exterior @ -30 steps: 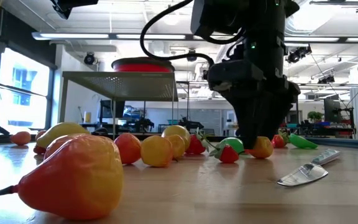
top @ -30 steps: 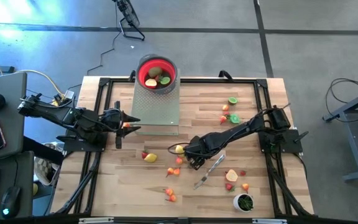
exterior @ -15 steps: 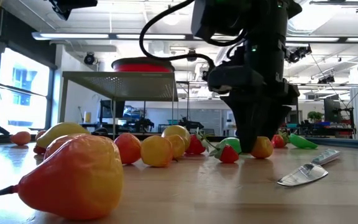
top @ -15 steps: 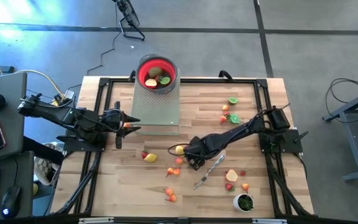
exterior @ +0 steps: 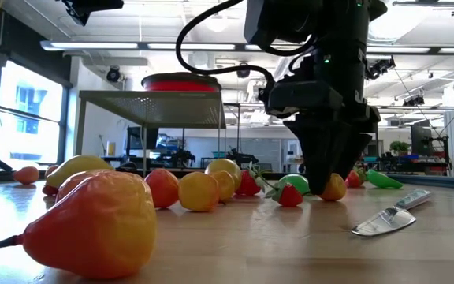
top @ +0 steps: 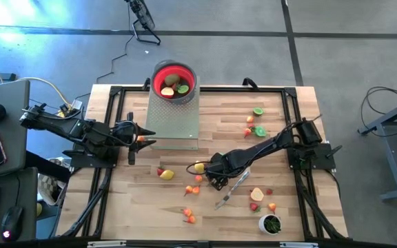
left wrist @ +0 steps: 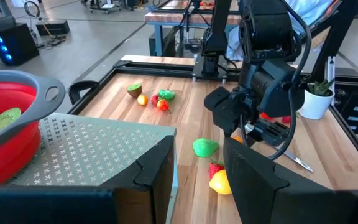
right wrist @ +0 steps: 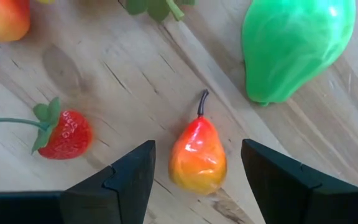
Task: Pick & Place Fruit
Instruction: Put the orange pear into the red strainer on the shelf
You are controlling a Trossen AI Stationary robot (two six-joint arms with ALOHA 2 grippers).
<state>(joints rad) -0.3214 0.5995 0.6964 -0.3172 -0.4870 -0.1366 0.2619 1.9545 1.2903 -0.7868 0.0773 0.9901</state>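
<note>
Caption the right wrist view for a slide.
Open right end effector straddles a small red-orange pear on the wooden table.

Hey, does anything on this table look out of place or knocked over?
Mostly the silver knife: it lies slanted on the wood among scattered toy fruit, right beside the right gripper, which hovers open around a small red-orange pear. Nothing looks spilled or broken. The red bowl sits upright on the mesh stand.
</note>
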